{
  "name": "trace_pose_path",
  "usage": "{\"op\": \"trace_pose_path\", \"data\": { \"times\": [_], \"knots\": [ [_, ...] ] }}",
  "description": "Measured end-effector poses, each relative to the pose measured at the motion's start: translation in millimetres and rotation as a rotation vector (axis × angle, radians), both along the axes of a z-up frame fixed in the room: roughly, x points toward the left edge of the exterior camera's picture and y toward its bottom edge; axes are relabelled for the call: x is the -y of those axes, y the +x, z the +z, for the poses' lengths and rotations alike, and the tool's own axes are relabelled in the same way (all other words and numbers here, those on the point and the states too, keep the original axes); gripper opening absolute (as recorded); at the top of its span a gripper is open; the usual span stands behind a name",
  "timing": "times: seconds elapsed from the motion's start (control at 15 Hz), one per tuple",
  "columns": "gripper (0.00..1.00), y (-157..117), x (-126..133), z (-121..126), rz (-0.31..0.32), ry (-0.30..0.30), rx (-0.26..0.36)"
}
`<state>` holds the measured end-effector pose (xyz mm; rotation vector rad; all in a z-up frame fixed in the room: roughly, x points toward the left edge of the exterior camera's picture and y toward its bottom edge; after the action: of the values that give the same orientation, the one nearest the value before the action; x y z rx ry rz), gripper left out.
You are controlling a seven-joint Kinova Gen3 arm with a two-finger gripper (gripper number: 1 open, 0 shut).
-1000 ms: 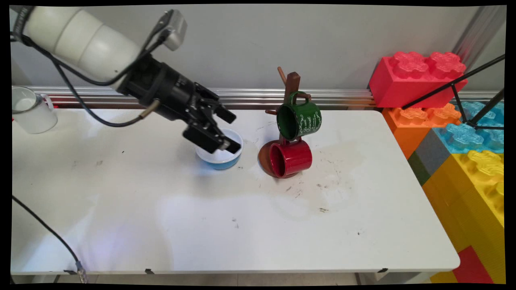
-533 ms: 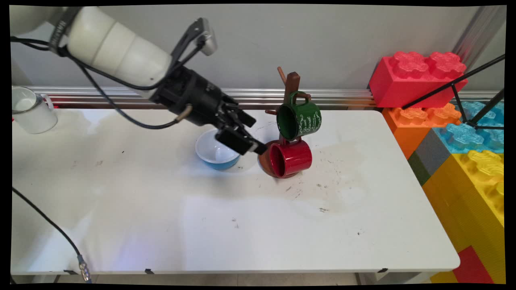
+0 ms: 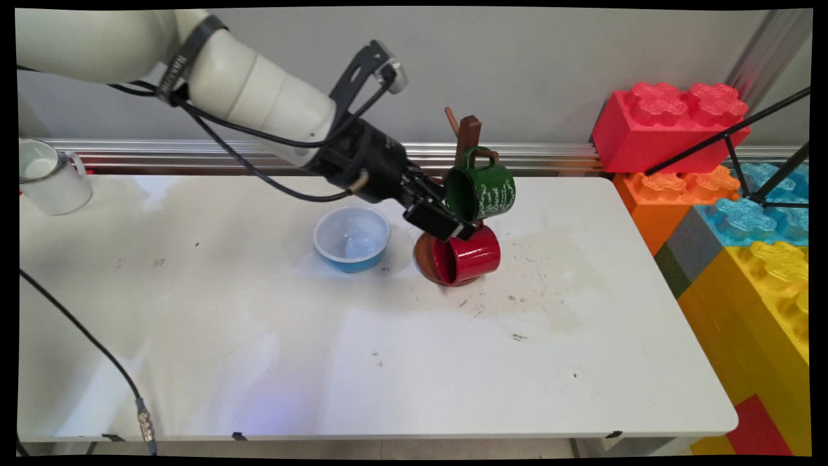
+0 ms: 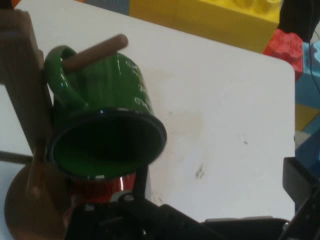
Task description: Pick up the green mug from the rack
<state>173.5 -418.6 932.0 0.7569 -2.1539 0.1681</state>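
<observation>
A green mug [image 3: 482,193] hangs by its handle from a peg of a brown wooden mug tree [image 3: 468,134], mouth turned to the left. Below it a red mug [image 3: 467,255] hangs on its side over the tree's round base. My gripper [image 3: 453,219] is open, right at the green mug's rim and just above the red mug. In the hand view the green mug [image 4: 105,135] fills the left, its dark mouth facing me, with the red mug [image 4: 102,190] under it. One finger [image 4: 300,182] shows at the right edge. Nothing is held.
A blue bowl [image 3: 352,237] with a white inside stands left of the mug tree. A white mug [image 3: 48,178] sits at the table's far left. Big toy blocks [image 3: 666,123] are stacked beyond the right edge, crossed by black tripod legs [image 3: 731,133].
The gripper has swung right from above the blue bowl, past it, up to the mugs on the tree. The bowl is uncovered and has not moved.
</observation>
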Motion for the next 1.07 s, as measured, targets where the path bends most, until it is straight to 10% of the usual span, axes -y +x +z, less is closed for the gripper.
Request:
{"op": "trace_pose_path", "data": {
  "times": [1.07],
  "knots": [
    [1.0,-23,27,-32,0.107,0.058,-0.118]
  ]
}}
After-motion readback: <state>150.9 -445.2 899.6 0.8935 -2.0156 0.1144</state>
